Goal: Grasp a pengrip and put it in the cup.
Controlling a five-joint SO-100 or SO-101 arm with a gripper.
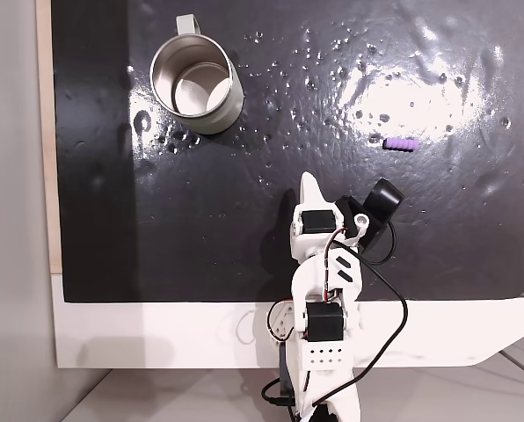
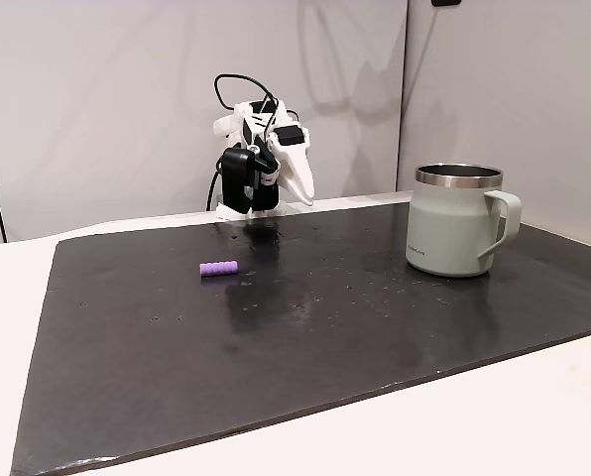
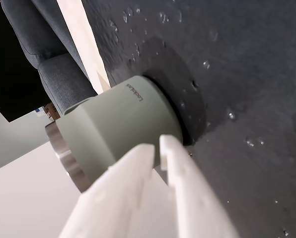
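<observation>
Pengrip point(image 1: 399, 143) lies on its side on the black mat point(image 1: 271, 246), well apart from the cup point(image 1: 197, 84); seen from above it is to the right and the cup is at the upper left. In the low side-on fixed view the purple tube point(image 2: 218, 268) rests to the left, with the pale green, steel-rimmed mug point(image 2: 456, 222) standing upright on the right, its handle facing right. The white arm is folded back near the mat's edge, and its gripper point(image 1: 309, 183) hangs above the mat, touching neither item. In the wrist view the gripper's two white fingers point(image 3: 180, 163) lie nearly together with a thin slit between them and nothing held, pointing toward the cup point(image 3: 118, 134).
</observation>
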